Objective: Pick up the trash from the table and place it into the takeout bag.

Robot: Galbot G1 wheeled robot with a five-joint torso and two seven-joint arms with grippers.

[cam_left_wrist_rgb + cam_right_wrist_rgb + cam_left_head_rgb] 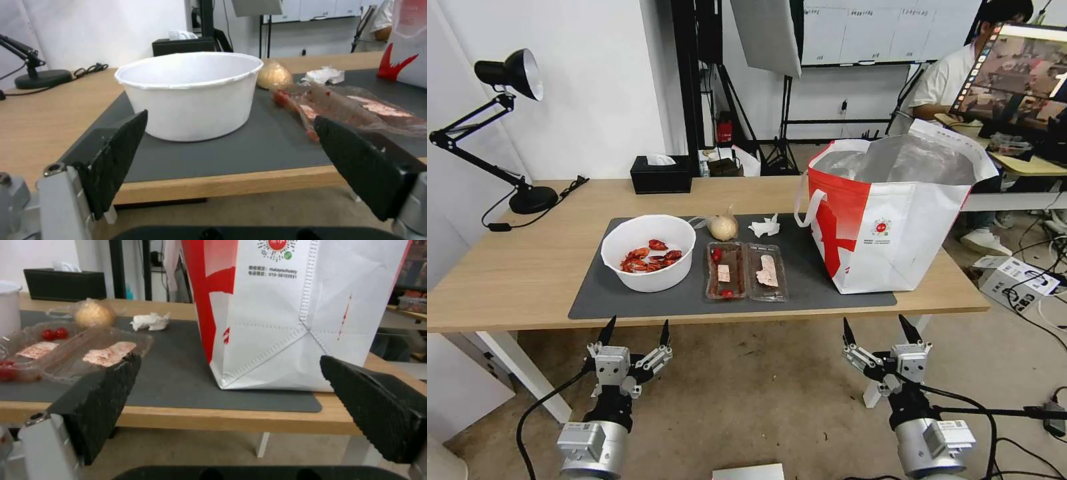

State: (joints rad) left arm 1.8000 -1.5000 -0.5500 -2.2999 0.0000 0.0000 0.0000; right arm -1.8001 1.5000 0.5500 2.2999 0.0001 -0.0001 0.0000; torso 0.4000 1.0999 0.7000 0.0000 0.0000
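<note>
Long light-wood tabletop (527,267) on white legs, smooth, with a dark grey rectangular mat (820,280) laid flat across its middle. On the mat's left part, a white round bowl (648,252) with a thin rolled rim, matte walls, red crayfish shells heaped at the bottom. Just right of it, a clear two-part plastic tray (746,271), thin and glossy, holding red bits in one half and pale pinkish scraps in both. Behind the tray, a small beige knotted lump (723,227), rounded and wrapped in clear film, and just beside it a crumpled white tissue (766,227), soft and creased. At the mat's right end, standing upright, a large white-and-red takeout bag (894,233) of woven fabric with stitched seams, mouth gaping on silver foil lining, white loop handle hanging on its left side, small round logo on the front. At the back edge of the tabletop, a black tissue box (661,175); on the far left, a black desk lamp (510,73) with jointed arm and round base.

Below the near edge, over the floor, left gripper (634,331) facing the bowl, black ridged fingers (118,156) spread wide, holding nothing. Right gripper (882,330) level with it, before the bag's lower corner, textured fingers (104,400) likewise spread apart and empty.
</note>
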